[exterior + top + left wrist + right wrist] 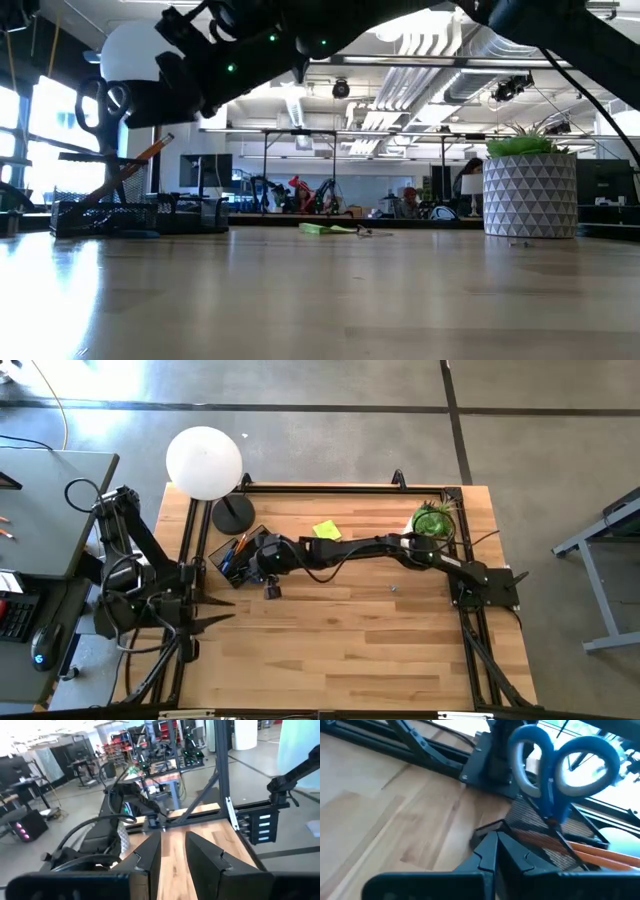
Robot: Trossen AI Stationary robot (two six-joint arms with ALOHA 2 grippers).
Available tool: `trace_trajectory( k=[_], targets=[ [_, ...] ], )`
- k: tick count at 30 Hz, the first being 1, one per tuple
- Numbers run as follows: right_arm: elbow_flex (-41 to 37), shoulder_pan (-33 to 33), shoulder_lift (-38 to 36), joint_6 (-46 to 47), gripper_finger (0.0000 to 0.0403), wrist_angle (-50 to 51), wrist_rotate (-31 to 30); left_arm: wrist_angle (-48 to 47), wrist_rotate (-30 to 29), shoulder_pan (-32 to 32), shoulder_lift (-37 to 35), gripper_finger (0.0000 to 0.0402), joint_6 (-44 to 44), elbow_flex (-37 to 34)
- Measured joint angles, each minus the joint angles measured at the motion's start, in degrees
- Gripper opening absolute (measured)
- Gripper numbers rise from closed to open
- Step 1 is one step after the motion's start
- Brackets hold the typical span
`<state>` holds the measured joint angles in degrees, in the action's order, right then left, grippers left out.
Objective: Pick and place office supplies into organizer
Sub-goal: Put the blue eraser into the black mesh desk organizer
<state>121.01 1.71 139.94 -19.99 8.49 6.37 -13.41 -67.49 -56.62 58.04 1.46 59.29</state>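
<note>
Blue-handled scissors point(555, 770) standing in organizer point(570, 827); probably stiff, slick, best gripped at the handle loops. Right gripper point(496, 851) pinched empty just beside; left gripper point(172, 855) parted, idle.

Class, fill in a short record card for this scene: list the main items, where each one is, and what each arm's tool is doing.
Organizer: black mesh desk tray, left part of the wooden table
In the tray: blue-handled scissors standing handles up; orange pencils
Loose item: yellow sticky-note pad on the table, apart from the tray
Right tool: shut, empty, at the tray
Left tool: open, empty, waiting at the table's left edge
Bystanders: white globe lamp; green potted plant
</note>
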Motion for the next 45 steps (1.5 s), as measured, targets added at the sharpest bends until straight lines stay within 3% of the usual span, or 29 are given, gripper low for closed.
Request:
trace_trajectory(
  k=[5, 11, 17, 22, 26, 32, 45],
  targets=[
    [0.02, 1.74, -0.13, 2.48, 0.0008, 5.63, 4.17, -0.08, 0.02, -0.01, -0.84, 0.0079, 3.11, 0.00],
    [0.04, 1.68, 2.24, 9.50, 0.0068, 8.38, 3.79, 0.17, 0.21, 0.00, -0.89, 0.0079, 5.90, 0.00],
    [-0.02, -0.23, 5.60, 10.14, 0.0136, 6.53, -3.07, 0.47, 0.36, 0.00, -0.99, 0.0079, 6.26, 0.00],
    [-0.07, -1.67, 6.94, 11.17, 0.0163, 6.92, -8.07, 0.46, 0.36, 0.00, -1.02, 0.0079, 6.24, 0.00],
    [0.07, -2.23, 6.99, 12.68, 0.0167, 6.03, -12.35, 0.46, 0.36, 0.01, -1.02, 0.0078, 6.24, 0.00],
    [0.04, -1.61, 8.84, 19.02, 0.0158, 2.62, -7.98, 0.46, 0.36, 0.02, -1.02, 0.0078, 6.22, 0.00],
    [0.26, -1.48, 11.69, 19.12, 0.0124, 0.74, -6.79, 0.35, 0.38, 0.02, -0.93, 0.0079, 5.78, 0.00]
  ],
)
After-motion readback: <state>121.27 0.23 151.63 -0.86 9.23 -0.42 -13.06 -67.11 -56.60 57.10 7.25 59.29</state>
